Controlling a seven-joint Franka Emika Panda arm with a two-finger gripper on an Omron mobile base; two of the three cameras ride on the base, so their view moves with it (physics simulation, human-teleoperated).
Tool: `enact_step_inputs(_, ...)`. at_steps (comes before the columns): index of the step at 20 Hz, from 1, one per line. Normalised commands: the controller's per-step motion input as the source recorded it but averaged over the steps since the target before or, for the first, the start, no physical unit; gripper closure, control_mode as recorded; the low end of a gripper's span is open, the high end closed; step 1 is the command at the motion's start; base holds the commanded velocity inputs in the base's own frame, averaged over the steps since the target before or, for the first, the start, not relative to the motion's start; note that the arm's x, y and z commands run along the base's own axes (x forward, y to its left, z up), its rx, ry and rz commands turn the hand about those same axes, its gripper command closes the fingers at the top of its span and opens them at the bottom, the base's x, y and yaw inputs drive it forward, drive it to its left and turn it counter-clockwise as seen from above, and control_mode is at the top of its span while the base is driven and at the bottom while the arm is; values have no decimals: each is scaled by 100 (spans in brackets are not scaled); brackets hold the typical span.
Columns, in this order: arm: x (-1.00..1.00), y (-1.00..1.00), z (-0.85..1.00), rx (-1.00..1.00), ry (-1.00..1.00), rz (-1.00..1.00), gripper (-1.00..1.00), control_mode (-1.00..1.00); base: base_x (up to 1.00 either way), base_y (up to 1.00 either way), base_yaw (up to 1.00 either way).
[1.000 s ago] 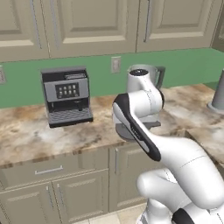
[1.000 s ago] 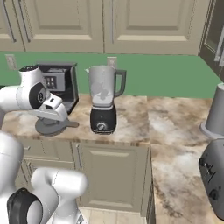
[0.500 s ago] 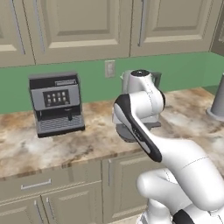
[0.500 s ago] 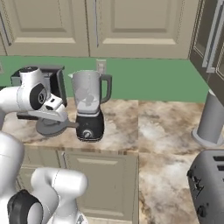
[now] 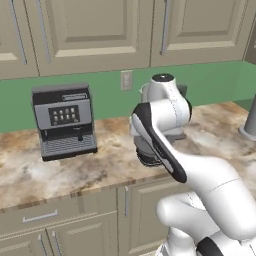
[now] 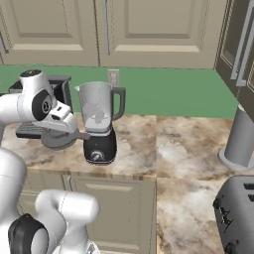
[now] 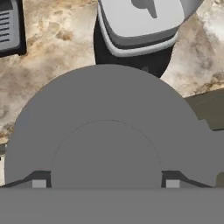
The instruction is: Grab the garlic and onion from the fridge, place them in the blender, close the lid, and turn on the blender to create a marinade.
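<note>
My gripper (image 7: 106, 183) is shut on the lid (image 7: 107, 131), a round grey disc with a raised centre that spans the gap between both fingertips. From the right base camera the lid (image 6: 58, 140) hangs flat under the hand, just left of the blender (image 6: 99, 124) and at about the height of its black base. The blender's clear jar is uncovered at the top; the blender (image 7: 135, 26) lies just beyond the lid in the hand view. A pale blur sits inside the jar; I cannot tell whether it is garlic or onion. A dark wall cabinet with bar handles hangs far right.
A boxy coffee machine (image 5: 65, 120) stands on the marble counter left of the arm. A grey cylinder (image 6: 240, 139) stands on the counter's right part and a toaster (image 6: 238, 213) sits at the near right. Wall cabinets hang above.
The whole picture has slid left in both base views, so the base has driven to the right. The arm has kept its pose with the lid in the gripper.
</note>
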Motion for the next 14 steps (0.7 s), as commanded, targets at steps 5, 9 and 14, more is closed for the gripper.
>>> enact_step_inputs(5,1,-7,81,0,-12,0,100,-100,0,0,0)
enact_step_inputs(9,24,-7,77,0,-5,-5,100,-100,0,0,0)
enact_step_inputs(14,66,-10,71,0,-3,-7,100,-100,0,0,0)
